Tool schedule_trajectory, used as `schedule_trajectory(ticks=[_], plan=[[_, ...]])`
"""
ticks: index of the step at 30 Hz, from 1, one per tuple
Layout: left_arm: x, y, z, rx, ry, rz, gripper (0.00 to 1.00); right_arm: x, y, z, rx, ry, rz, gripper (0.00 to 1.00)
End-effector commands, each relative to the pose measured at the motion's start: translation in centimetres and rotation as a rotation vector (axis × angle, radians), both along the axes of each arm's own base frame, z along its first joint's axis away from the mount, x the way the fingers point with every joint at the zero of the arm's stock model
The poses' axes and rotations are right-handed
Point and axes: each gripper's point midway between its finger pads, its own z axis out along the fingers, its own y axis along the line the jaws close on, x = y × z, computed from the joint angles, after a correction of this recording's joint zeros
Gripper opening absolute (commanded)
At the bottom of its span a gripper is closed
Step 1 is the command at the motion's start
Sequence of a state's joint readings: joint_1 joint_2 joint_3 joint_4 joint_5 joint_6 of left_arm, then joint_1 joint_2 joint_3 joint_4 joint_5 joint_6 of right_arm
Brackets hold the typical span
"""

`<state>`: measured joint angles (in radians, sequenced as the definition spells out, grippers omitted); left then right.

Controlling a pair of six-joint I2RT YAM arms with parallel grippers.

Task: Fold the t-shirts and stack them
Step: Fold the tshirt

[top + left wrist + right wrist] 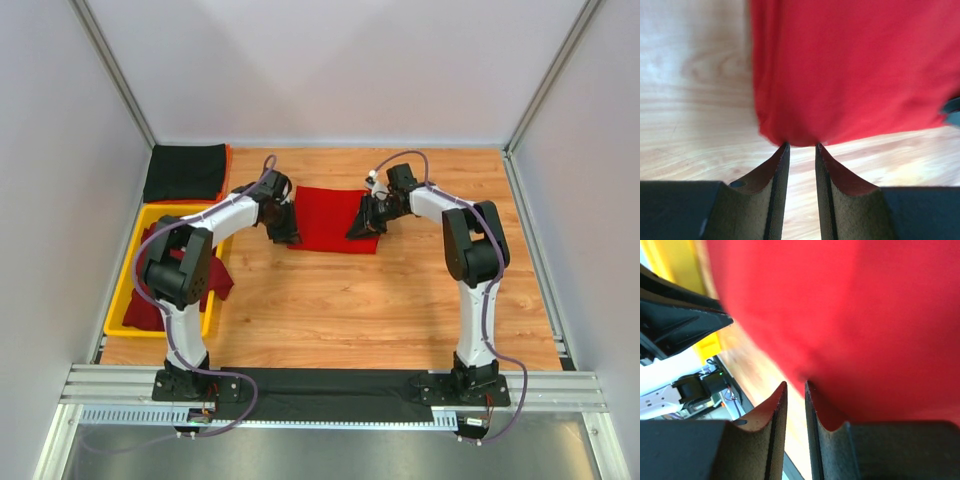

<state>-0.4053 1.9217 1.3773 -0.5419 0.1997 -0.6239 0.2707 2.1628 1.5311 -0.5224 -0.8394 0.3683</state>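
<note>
Both left tool (800, 146), right tool (796, 383) narrow-gapped at red t-shirt (325, 215) edges; grasp cannot tell, cloth blurred.

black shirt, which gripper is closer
Left. The left gripper is at the left edge of the red t-shirt, right of the black shirt; the right gripper is at the red t-shirt's right edge.

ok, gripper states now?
Left gripper: part open at red shirt edge.
Right gripper: slightly open at red shirt too.
</note>
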Motion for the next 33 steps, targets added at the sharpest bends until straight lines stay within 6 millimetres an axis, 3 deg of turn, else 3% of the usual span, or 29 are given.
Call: schedule_trajectory(ticks=[1,4,6,11,13,15,16,18,19,25,30,33], plan=[[-1.9,1.6,-3.7,0.075,0.066,0.040,0.34,0.4,-1.3,-3.1,-0.030,0.002,-0.028,0.22],[-2.5,2.5,-5.0,0.115,0.093,0.065,0.34,0.4,-2.6,-4.9,-0.067,0.030,-0.051,0.22],[-2.8,2.4,-4.8,0.108,0.111,0.060,0.34,0.6,-3.0,-4.4,-0.068,0.020,-0.061,0.22],[-1.3,1.5,-0.2,0.065,0.036,0.045,0.35,1.2,-3.1,0.8,-0.058,-0.085,-0.074,0.26],[-0.5,1.9,2.5,0.084,-0.014,0.052,0.39,1.3,-3.8,2.1,-0.075,-0.105,-0.095,0.30],[0.1,2.7,3.8,0.125,-0.043,0.047,0.42,1.6,-4.4,3.6,-0.113,-0.139,-0.133,0.36],[0.9,2.7,4.9,0.126,-0.072,0.043,0.48,1.8,-5.5,3.0,-0.190,-0.138,-0.177,0.38],[1.6,2.5,4.7,0.118,-0.067,0.011,0.51,2.0,-6.7,3.4,-0.255,-0.142,-0.243,0.43],[2.4,2.1,5.5,0.073,-0.078,-0.024,0.52,2.0,-7.8,3.1,-0.315,-0.145,-0.287,0.48],[5.2,1.3,4.7,-0.004,-0.084,-0.109,0.61,1.7,-10.1,1.3,-0.436,-0.084,-0.452,0.57],[7.1,1.4,2.8,-0.013,-0.058,-0.113,0.61,2.2,-10.0,-0.6,-0.438,-0.041,-0.515,0.63],[7.5,1.3,1.9,-0.009,-0.045,-0.114,0.52,2.9,-9.9,-1.9,-0.442,-0.048,-0.517,0.59]])
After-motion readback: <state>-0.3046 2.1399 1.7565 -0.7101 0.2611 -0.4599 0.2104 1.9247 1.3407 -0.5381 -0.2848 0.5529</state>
